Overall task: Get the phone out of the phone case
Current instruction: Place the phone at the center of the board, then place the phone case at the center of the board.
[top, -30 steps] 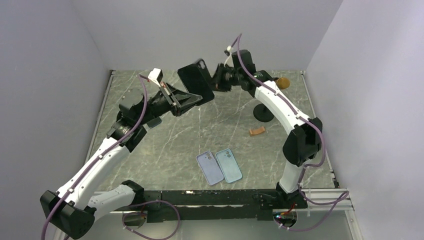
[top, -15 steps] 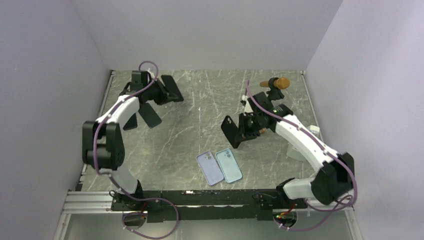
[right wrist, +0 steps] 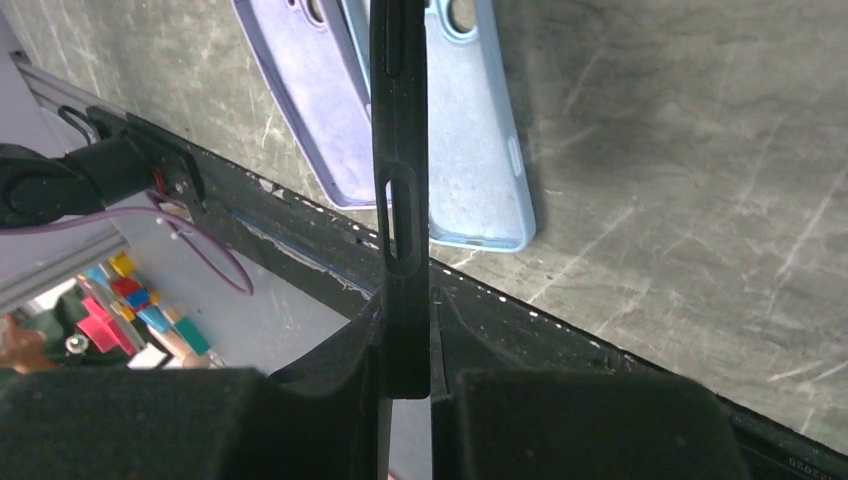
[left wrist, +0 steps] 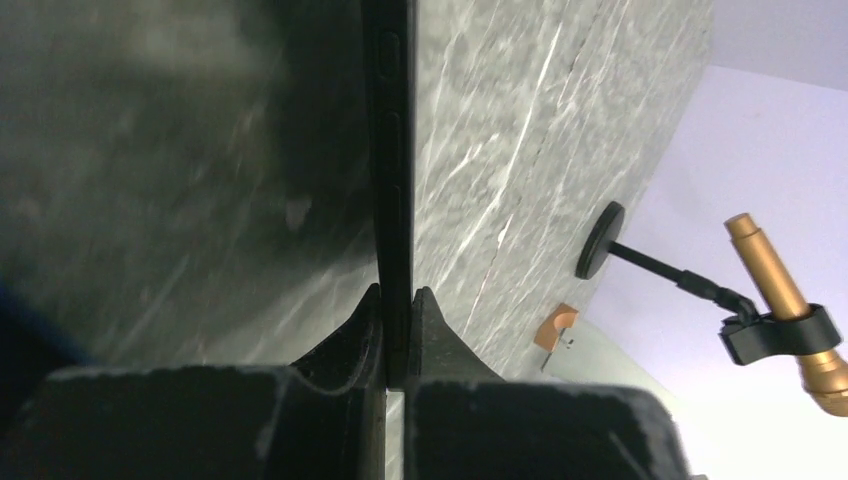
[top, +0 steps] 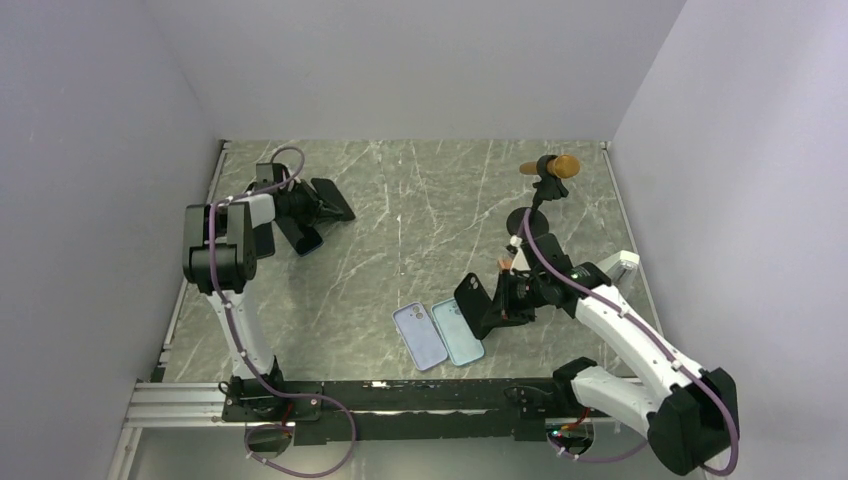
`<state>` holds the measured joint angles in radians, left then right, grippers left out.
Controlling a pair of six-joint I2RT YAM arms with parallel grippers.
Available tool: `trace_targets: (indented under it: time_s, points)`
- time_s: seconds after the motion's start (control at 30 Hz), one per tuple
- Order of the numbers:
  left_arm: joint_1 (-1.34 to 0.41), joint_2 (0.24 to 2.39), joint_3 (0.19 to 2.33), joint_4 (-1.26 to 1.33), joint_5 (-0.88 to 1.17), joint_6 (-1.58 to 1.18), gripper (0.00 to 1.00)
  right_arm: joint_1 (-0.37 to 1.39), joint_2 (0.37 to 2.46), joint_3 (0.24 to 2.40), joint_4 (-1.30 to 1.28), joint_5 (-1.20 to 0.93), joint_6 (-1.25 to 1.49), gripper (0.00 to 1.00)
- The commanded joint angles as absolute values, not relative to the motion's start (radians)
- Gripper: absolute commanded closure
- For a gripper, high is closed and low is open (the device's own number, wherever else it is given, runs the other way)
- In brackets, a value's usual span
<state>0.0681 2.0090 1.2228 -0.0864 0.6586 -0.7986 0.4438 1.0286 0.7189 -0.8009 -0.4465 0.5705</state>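
The black phone (top: pixel 335 198) is at the far left of the table, low over it or on it, held by its end in my left gripper (top: pixel 308 203). In the left wrist view it shows as a thin black edge with side buttons (left wrist: pixel 398 180), and the left gripper (left wrist: pixel 398 300) is shut on it. My right gripper (top: pixel 500 300) is shut on the empty black phone case (top: pixel 472 298), held upright near the table's front. The right wrist view shows the case's edge with its slot cut-outs (right wrist: pixel 400 150) between the fingers of my right gripper (right wrist: pixel 405 310).
A purple case (top: pixel 420 337) and a light blue case (top: pixel 458 330) lie side by side just below the held case. A dark flat slab (top: pixel 300 235) lies by the left gripper. A brass-tipped holder on a black stand (top: pixel 553 167) and a small orange piece (top: pixel 506 262) are at the right.
The arms have parted from the back middle. The left one carried the phone to the far left and down; the right one brought the case forward and low, beside the two lying cases.
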Motion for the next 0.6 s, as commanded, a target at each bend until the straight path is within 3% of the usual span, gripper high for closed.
trace_targets:
  time_s: [0.0,0.07,0.13,0.23,0.4,0.47,0.57]
  points:
    - [0.069,2.085,1.375,-0.105,0.734,-0.778,0.97,0.395,0.952,0.685,-0.798,-0.445,0.613,1.00]
    - [0.069,2.117,1.418,-0.210,0.707,-0.748,0.88,0.377,0.942,0.669,-0.812,-0.422,0.620,1.00]
    - [0.069,2.137,1.454,-0.295,0.687,-0.724,0.69,0.364,0.938,0.652,-0.811,-0.410,0.628,1.00]
    - [0.072,2.145,1.520,-0.429,0.654,-0.668,0.57,0.357,0.952,0.616,-0.774,-0.406,0.627,1.00]
    - [0.071,2.067,1.582,-0.558,0.608,-0.599,0.28,0.351,1.006,0.586,-0.766,-0.383,0.603,1.00]
    - [0.071,2.020,1.602,-0.620,0.588,-0.563,0.15,0.351,1.020,0.586,-0.791,-0.362,0.600,0.92]
    - [0.068,1.924,1.590,-0.679,0.546,-0.515,0.11,0.351,1.032,0.593,-0.849,-0.291,0.606,0.70]
